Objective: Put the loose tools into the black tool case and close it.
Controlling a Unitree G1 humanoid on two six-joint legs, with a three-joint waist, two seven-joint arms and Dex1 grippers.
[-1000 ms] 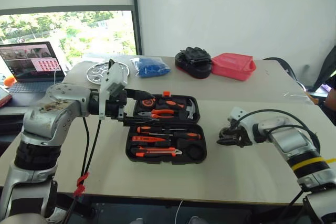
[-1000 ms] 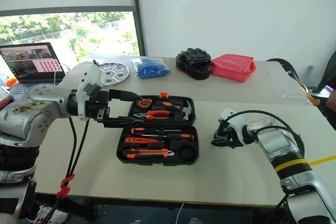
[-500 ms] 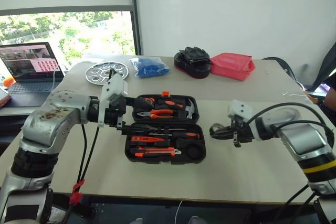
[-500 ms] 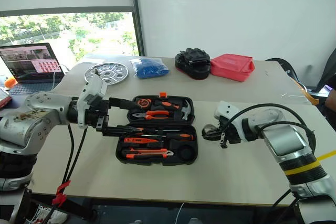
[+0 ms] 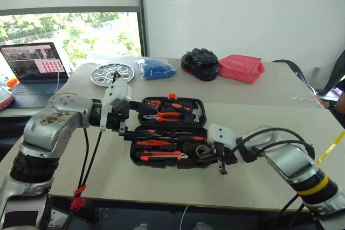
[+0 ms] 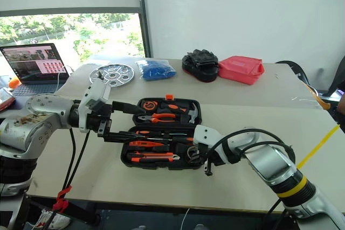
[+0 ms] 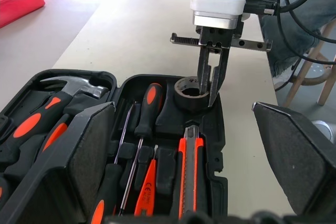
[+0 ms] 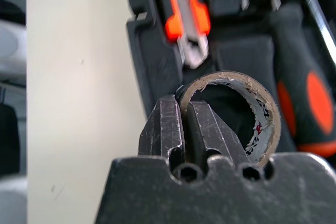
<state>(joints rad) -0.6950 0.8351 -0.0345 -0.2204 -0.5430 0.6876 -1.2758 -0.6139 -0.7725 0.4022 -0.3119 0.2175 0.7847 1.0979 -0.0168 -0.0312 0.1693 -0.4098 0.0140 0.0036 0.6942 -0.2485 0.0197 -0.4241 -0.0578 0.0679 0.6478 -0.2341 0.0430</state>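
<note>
I am looking into an office or lab room: a plain white wall (image 5: 242,9), a big window (image 5: 70,36) with a roller blind and trees outside, a pale counter (image 5: 161,181), an open laptop (image 5: 33,68) on a side desk, and a chair (image 5: 285,64) at the far edge.

Bright window daylight, soft shadows, blurred close-ups.

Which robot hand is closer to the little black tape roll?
The right. The right gripper is shut on the wall of the tape roll, at the near right corner of the black tool case. The left gripper hovers open at the case's far left side.
</note>
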